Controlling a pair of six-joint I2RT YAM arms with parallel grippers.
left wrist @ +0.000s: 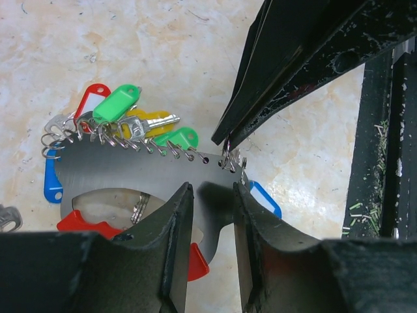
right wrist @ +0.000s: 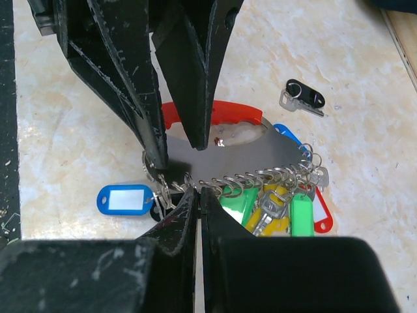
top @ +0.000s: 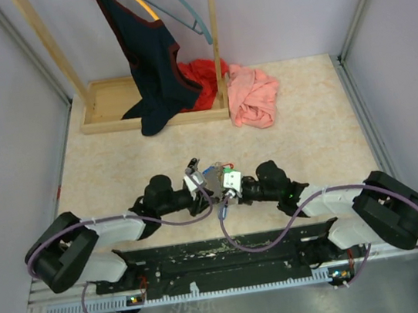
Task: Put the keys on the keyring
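Left gripper (left wrist: 212, 190): two black moulded fingers, scuffed and flecked with white dust, along the bottom of the left wrist view. Jaws partly apart. The keyring shows face-on through the gap and nothing is pinched. Can't tell if either finger touches it.

Right gripper (right wrist: 197, 192): same black fingers, tips pressed flat together with no gap. The tips sit right at a wire split ring (left wrist: 229, 160) on the keyring's edge. The ring is clamped.

Keyring (left wrist: 130, 171): flat matte grey metal plate, with small holes punched along its curved edge and a red plastic grip (left wrist: 81, 223) on the other side. It is held up off the table (left wrist: 163, 39), a beige marbled surface, between the two grippers at mid-table in the top view.

Keys (left wrist: 140, 127): silver metal blades with glossy plastic tags, hung from the plate's holes on thin wire rings, which are too crowded to count. Tags on the plate:
- green x2
- blue x2, one with a white label window
- yellow x1
- red x1, with a white insert

Dark key (right wrist: 303, 96): x1, black oval head with a silver blade. It lies loose on the table, apart from the plate.
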